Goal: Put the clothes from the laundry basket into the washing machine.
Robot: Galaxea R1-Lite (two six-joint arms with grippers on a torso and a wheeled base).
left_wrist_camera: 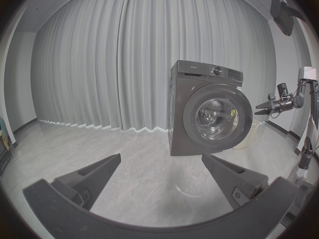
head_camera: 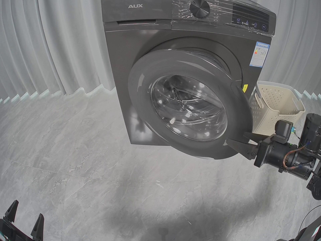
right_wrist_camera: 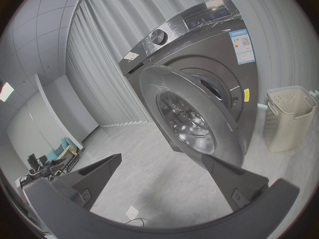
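Right up close, the right gripper (right_wrist_camera: 161, 158) is spread wide with nothing in it. Low on our left, the left gripper (head_camera: 27, 209) is just as wide and just as empty, well apart from everything. Now the big one: the washing machine (head_camera: 187, 67) stands dead ahead with its door (head_camera: 187, 107) swung part-way out. The right gripper sits close by the door's free edge; touching or not, we cannot tell. Past that edge, just beside the machine on our right, stands the laundry basket (head_camera: 277, 107). It's cream perforated plastic, upright on the floor, a little beyond and to the right of the right gripper. Clothes inside? The basket's bottom is hidden from us. We'd expect them to be soft, light and limp, so we'd pinch a raised fold from above and watch for trailing ends snagging on the basket's edge.
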